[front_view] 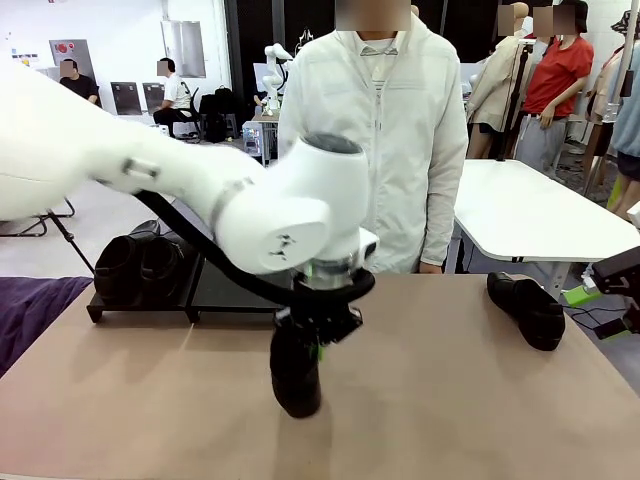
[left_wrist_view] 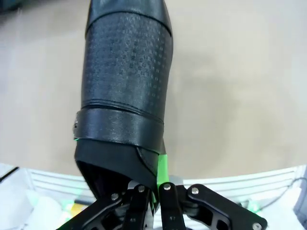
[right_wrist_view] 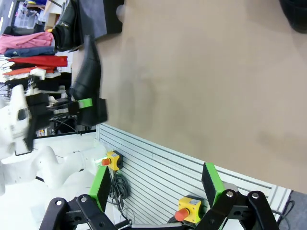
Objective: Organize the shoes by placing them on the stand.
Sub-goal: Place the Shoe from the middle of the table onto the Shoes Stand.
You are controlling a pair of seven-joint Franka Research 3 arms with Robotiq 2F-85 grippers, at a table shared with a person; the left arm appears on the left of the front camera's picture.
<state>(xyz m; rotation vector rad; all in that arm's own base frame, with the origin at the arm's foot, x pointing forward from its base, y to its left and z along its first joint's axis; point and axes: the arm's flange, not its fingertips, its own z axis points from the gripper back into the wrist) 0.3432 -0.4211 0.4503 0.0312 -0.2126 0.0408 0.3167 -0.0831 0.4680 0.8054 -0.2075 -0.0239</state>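
Tan tabletop (front_view: 450,400) spreads beneath the left gripper (front_view: 318,335), which points straight down at mid-table. Its jaws are pinched tight on the heel rim of a black shoe (front_view: 295,375) held roughly level, toe toward the stand. Its white arm (front_view: 120,150) sweeps in from the left. Behind, the stand (front_view: 235,292) carries two shoes (front_view: 140,265) at its left end. Another shoe (front_view: 527,308) lies far right. The right gripper (right_wrist_view: 156,184) hangs by the tabletop's right edge, spread wide and empty.

White arm (front_view: 270,215), black cable (front_view: 350,290), black green-padded hand (front_view: 315,345).
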